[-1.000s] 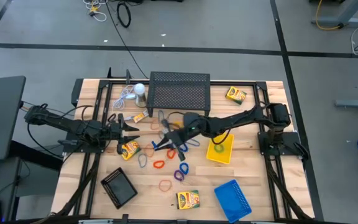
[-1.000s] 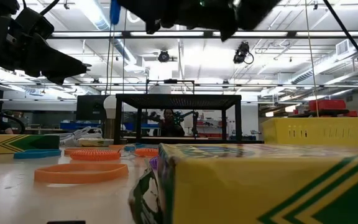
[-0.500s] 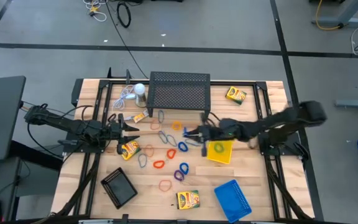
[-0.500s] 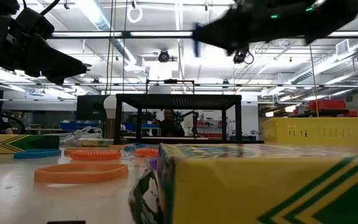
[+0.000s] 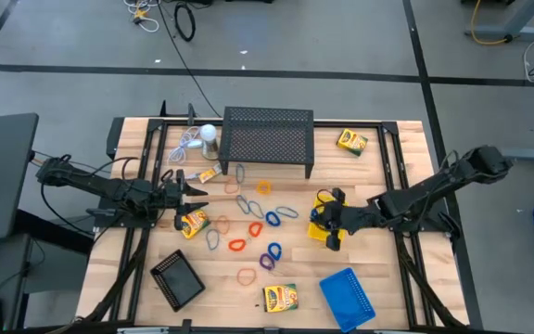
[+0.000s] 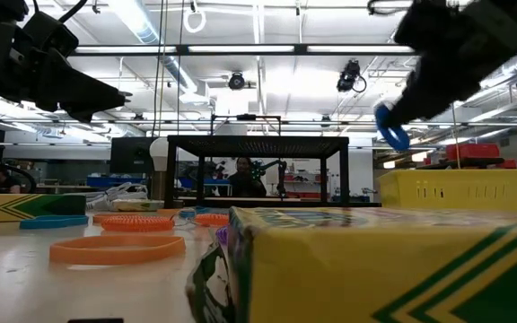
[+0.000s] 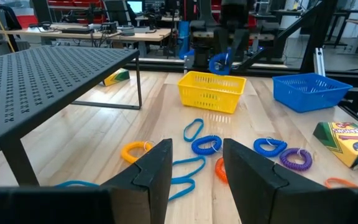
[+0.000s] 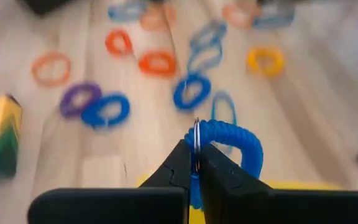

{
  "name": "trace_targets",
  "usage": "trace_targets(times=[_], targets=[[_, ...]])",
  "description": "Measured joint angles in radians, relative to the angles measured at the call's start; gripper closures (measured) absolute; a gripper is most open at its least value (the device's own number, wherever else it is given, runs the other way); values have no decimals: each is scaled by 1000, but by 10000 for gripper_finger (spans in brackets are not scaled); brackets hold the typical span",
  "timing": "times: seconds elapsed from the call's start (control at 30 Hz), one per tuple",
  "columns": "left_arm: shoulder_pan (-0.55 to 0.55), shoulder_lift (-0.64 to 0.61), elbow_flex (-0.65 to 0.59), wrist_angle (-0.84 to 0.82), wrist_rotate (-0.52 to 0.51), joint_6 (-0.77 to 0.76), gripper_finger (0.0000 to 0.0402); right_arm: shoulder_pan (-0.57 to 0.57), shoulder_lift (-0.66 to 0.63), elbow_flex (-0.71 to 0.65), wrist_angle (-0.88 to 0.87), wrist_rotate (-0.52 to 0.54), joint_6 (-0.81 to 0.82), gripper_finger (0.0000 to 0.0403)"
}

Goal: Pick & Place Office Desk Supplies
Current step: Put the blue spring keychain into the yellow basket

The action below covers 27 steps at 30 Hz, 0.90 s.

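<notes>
My right gripper (image 5: 327,223) hangs over the yellow mesh tray (image 7: 211,92), shut on a blue coiled loop (image 6: 390,126). Several coloured loops (image 5: 258,223) lie flat on the wood in the middle of the table. One crayon box (image 5: 193,224) lies just nearer than my left gripper (image 7: 194,158), which stands open and holds nothing. Other crayon boxes lie at the far right (image 5: 351,141) and near the front edge (image 5: 281,297). The blue tray (image 5: 348,293) and the black tray (image 5: 176,278) sit at the front. My right gripper pinches the blue coiled loop between its two fingertips (image 8: 182,163), at a spot beside the loop's small metal ring (image 8: 196,138). The fingers slant down, coming from the table's right side. The loop is lifted clear and hangs over the yellow tray.
A large black mesh stand (image 5: 267,139) fills the far middle, with a white round object and its cord (image 5: 202,137) beside it on the left. Bare wood shows between the loops and the front trays.
My right gripper has carried the blue loop from the loop pile in the middle toward the table's right edge, sinking a little and rolling its wrist, and now hangs over the yellow tray. The loop has stayed clear of the table throughout.
</notes>
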Motion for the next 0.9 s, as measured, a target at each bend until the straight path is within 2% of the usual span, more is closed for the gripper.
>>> trace_targets(times=[0.07, 0.27, 0.47, 0.63, 0.77, 0.9], targets=[[0, 0, 0, 0, 0, -5, 253, 3, 0, 0, -61, -12, 38, 391], [0, 0, 0, 1, 0, -10, 253, -33, 0, 0, -167, -148, 85, 391], [0, 0, 0, 2, 0, -10, 253, -83, 0, 1, -255, -211, 89, 386], [0, 0, 0, 2, 0, -10, 253, -122, 0, 1, -265, -299, 59, 314], [0, 0, 0, 2, 0, -10, 253, -137, 0, 1, -262, -308, 47, 249], [0, 0, 0, 1, 0, -10, 253, -138, 0, 1, -259, -309, 35, 207]])
